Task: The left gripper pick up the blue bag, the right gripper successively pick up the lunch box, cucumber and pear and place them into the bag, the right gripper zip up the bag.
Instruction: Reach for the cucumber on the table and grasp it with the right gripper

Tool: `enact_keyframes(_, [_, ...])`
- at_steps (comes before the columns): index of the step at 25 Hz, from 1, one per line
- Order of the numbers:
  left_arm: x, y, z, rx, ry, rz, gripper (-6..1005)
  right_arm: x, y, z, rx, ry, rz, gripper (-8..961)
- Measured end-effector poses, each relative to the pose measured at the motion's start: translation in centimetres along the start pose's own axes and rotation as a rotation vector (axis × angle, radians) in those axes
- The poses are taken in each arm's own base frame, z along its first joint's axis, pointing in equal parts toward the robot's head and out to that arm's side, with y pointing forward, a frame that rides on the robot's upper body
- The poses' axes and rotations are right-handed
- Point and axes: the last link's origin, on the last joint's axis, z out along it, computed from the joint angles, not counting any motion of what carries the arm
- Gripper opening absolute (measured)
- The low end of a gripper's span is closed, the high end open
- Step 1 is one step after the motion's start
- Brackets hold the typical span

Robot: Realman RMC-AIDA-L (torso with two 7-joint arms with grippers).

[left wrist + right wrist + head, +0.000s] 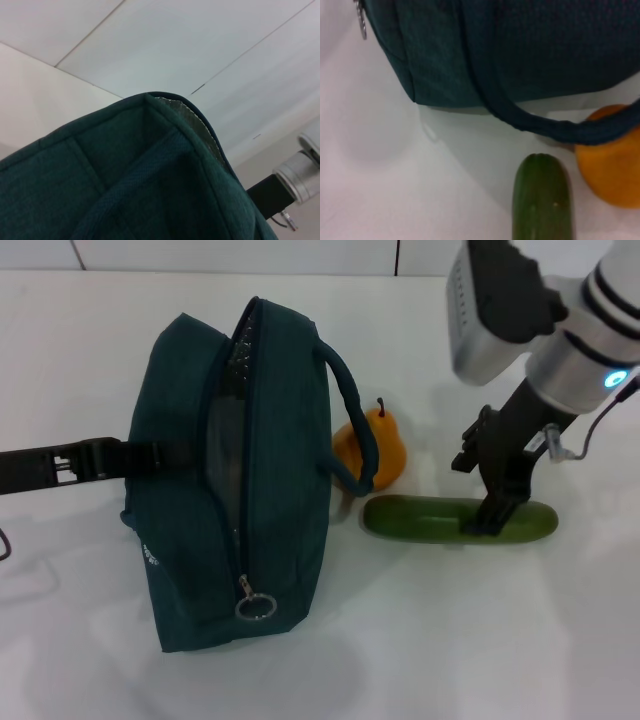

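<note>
The blue bag (285, 440) lies on the white table with its zipper partly open and its ring pull (255, 607) at the near end. My left gripper (130, 457) reaches in from the left and is shut on the bag's left side; the bag's fabric (125, 175) fills the lower part of the left wrist view. The cucumber (420, 520) lies on the table right of the bag. My right gripper (485, 495) is lowered over its right half, open, one finger on each side. The pear (388, 448) stands behind the cucumber, partly behind a bag handle (352, 405). The lunch box is hidden.
The right wrist view shows the bag (520, 50), its handle (535, 125), the cucumber's end (542, 200) and the pear (610, 170) close together. White table (450, 640) lies in front of and right of the bag.
</note>
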Motion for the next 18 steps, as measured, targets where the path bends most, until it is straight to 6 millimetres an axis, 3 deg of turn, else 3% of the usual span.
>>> enact_keyframes(18, [0.2, 0.1, 0.1, -0.005, 0.003, 0.006, 40, 0.1, 0.4, 2.3, -0.014, 0.025, -0.017, 840])
